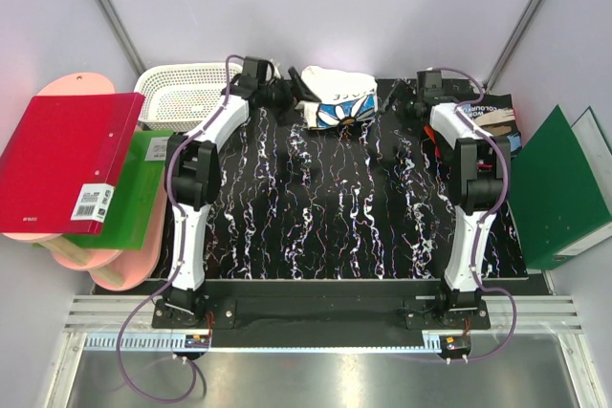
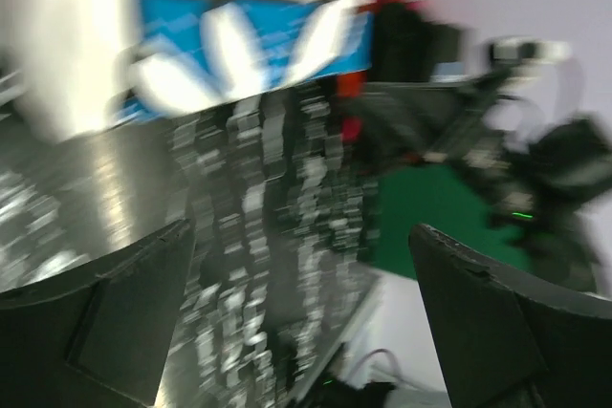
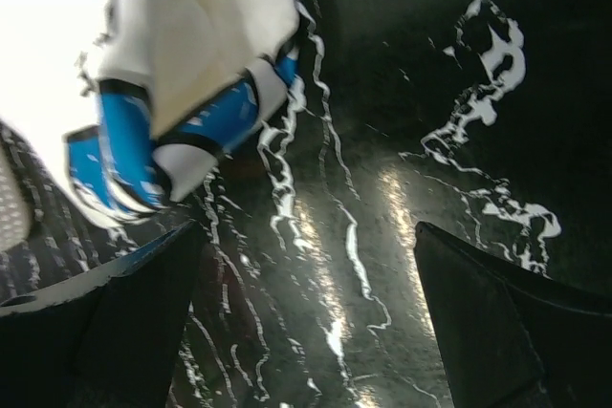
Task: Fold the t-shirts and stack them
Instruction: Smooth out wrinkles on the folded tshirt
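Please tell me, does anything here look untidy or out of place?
Yes: the white cloth t-shirt with blue print lies crumpled at the far edge of the black marbled table, not folded flat.

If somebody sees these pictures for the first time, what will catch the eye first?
The white t-shirt with a blue print, lying at the far middle edge of the black marbled table, stands out most. Next comes the big red binder at the left side, with a dark green binder opposite on the right.
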